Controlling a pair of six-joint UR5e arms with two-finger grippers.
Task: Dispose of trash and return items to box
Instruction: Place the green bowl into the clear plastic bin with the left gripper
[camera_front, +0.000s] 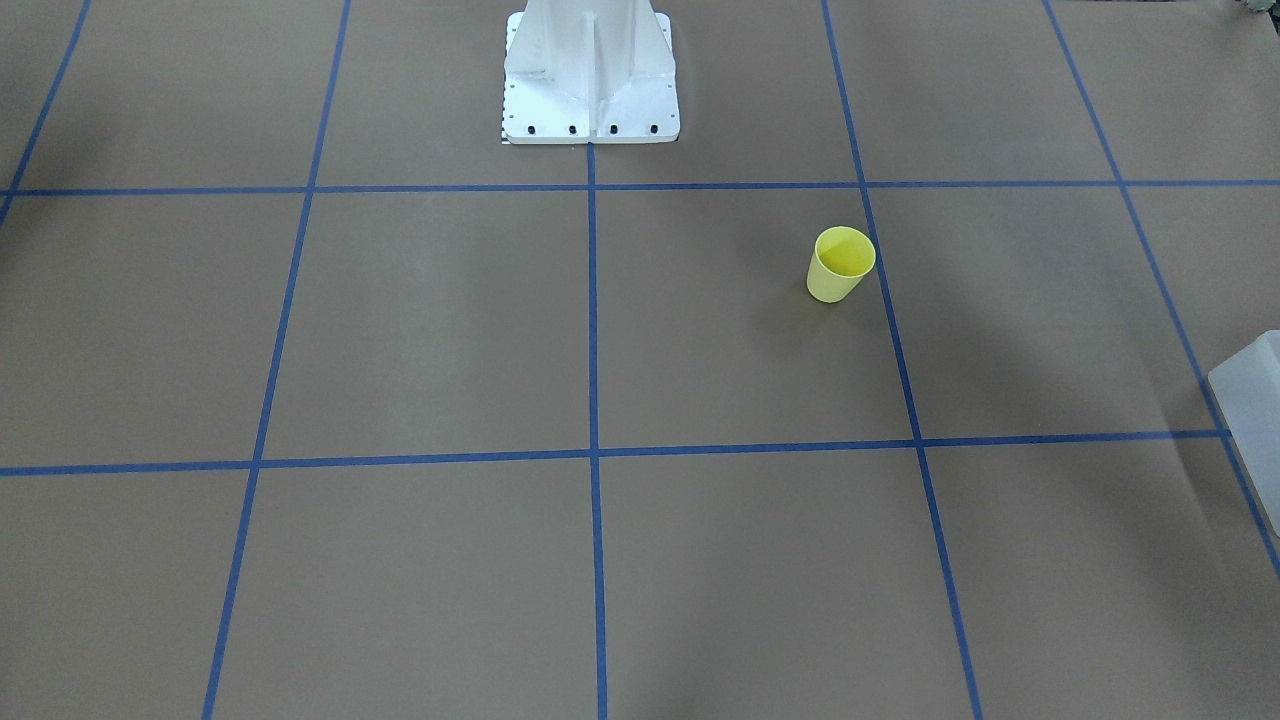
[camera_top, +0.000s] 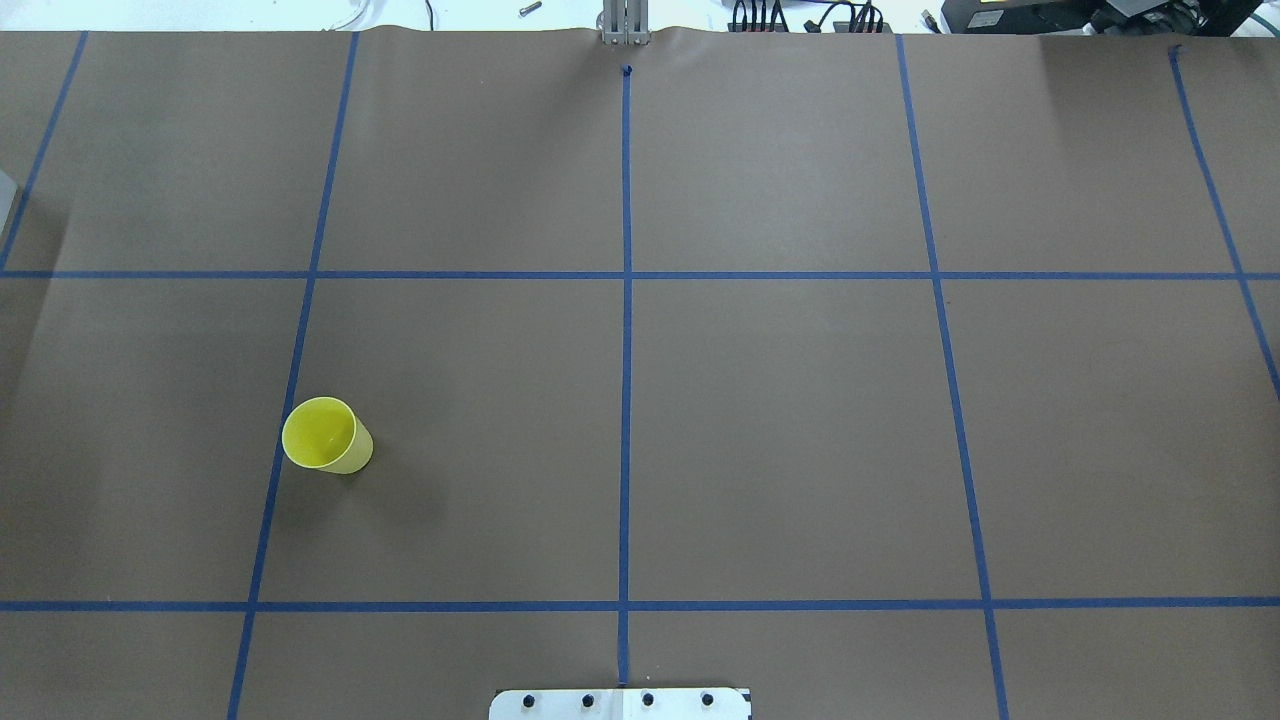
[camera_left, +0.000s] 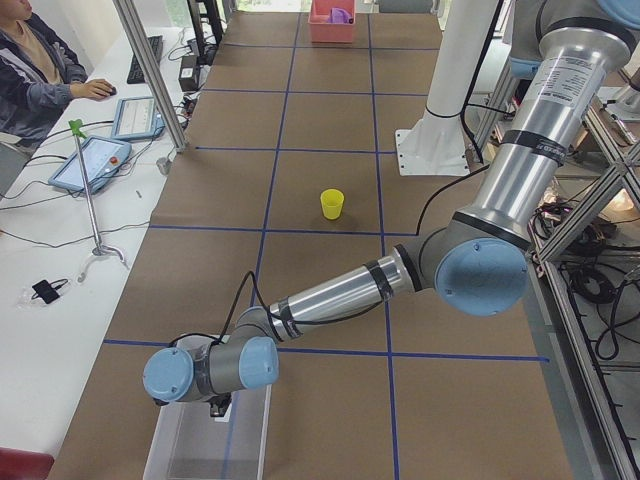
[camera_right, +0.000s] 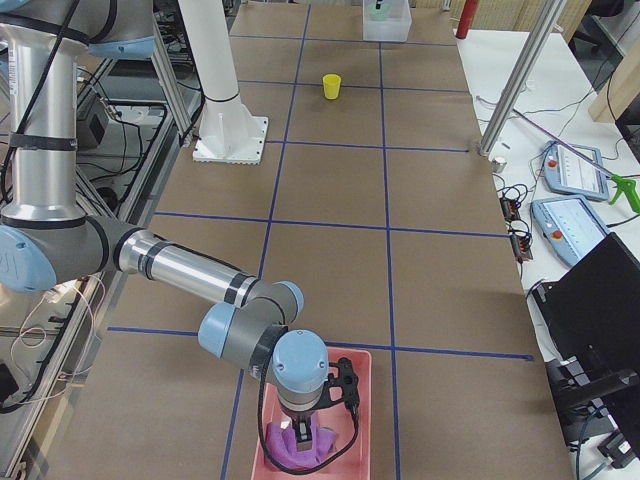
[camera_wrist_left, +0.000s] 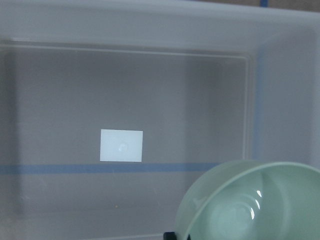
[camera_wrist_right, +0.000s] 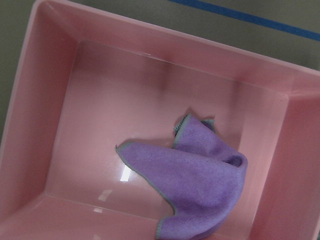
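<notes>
While the left gripper (camera_left: 222, 407) hangs right over the open box (camera_left: 190, 455), its fingers are together. From its wrist camera the box (camera_wrist_left: 150, 25) sits directly beneath, frosted walls on all sides and a white label (camera_wrist_left: 121, 145) on the floor. A pale green bowl (camera_wrist_left: 250, 205) fills the lower right corner of that view, close under the wrist and above the box floor; whether the tool grips it is not visible.

The right gripper (camera_right: 303, 432) is over the pink bin (camera_right: 362, 395), the height of its tips relative to the purple cloth (camera_right: 290, 447) hard to judge. Contact is unclear, and so is whether the fingers are spread or closed. From the right wrist the cloth (camera_wrist_right: 200, 180) lies crumpled on the bin (camera_wrist_right: 150, 40) floor straight below.

The yellow cup (camera_top: 325, 435) stands upright on the table (camera_top: 780, 440), well apart from both grippers and nearer the left one's end. The robot base (camera_front: 590, 70) stands between the two arms' sides.
</notes>
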